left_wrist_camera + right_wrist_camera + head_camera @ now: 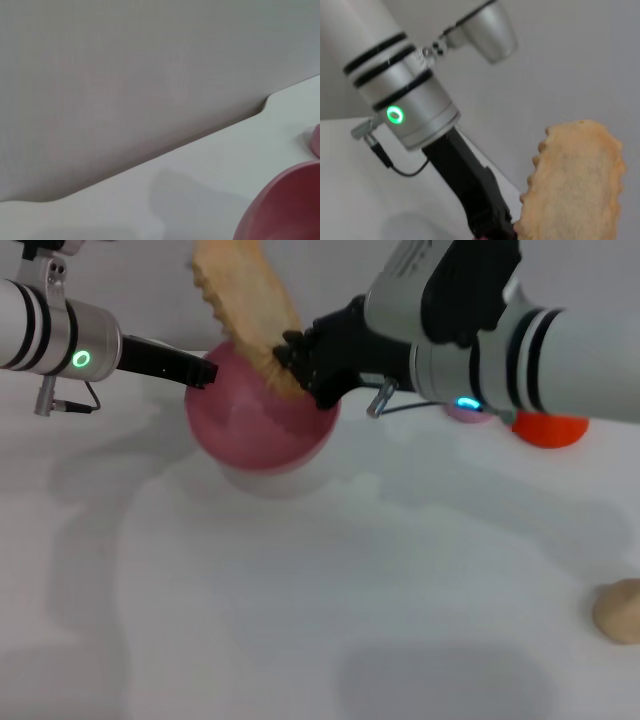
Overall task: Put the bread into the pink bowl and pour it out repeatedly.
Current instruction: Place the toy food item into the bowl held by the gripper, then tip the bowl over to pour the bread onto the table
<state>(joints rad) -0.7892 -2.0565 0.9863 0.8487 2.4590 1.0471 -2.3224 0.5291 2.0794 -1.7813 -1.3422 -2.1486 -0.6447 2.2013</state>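
A: At the far middle of the bench [300, 620], the pink bowl [262, 420] sits with only the left arm on it. Left pincer [205, 371] reaches in from the left and meets the bowl's left rim; can't tell if it's clamped or just touching.

B: Right side?

A: Right pincer [297, 368] is closed on the lower end of the bread [245, 300]. The loaf stands tilted, its lower end over the bowl's inside, its top leaning back and left, running out of the head view's top edge.

B: Which face shows?

A: Plain tan, ridged along the edge. The right wrist view shows the same bread [575, 185] close up, with the left arm [395, 85] behind it, green ring lit.

B: Left wrist?

A: Just the bowl rim [285, 205] in a corner, plus the bench's back edge against a grey wall.

B: Room to move?

A: Near half of the bench is bare white. An orange object [548, 428] and a small pink thing [470, 412] sit behind the right arm, near the back. A beige lump [620, 610] lies at the right edge, well apart from the bowl.
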